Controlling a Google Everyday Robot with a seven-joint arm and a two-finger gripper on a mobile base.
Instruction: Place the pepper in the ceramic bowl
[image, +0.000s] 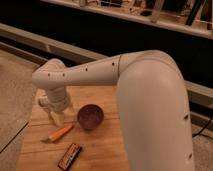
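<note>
The orange pepper (61, 133) lies on the wooden table (107, 150), pointing up-right, just left of and below the dark purple ceramic bowl (90, 116). The bowl stands upright and looks empty. My gripper (58, 119) hangs from the white arm's wrist, pointing down, directly above the pepper's upper end and just left of the bowl. It holds nothing that I can see. The wrist hides the table behind it.
A dark candy bar (70, 156) lies near the table's front edge, below the pepper. A small white part of my gripper shows left of the wrist. My big white arm (150, 100) covers the table's right side. A dark railing runs behind.
</note>
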